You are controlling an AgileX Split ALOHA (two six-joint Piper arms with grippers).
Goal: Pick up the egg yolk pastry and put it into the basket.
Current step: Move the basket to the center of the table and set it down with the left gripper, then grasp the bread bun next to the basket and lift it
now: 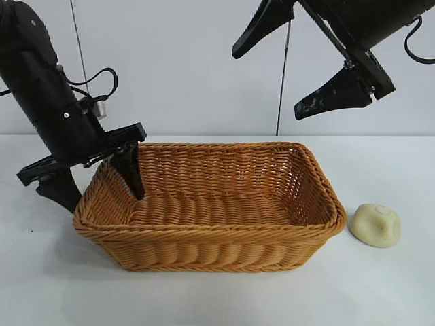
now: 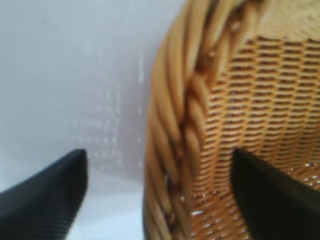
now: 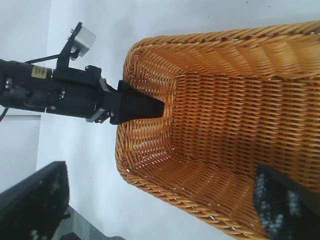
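Left gripper [image 1: 102, 180]: jaws open astride the basket [image 1: 204, 234] end wall, letting go of it.
Right gripper [image 1: 299, 71]: open, empty, high above.
Egg yolk pastry [image 1: 375, 224]: on the table, outside the basket.

Woven wicker basket [image 1: 211, 234], golden and ribbed with a braided rim; pastry [image 1: 375, 224] matt, smooth, faintly creased; counter [image 1: 380, 292] smooth white; left tool [image 1: 98, 183] matt black plastic.
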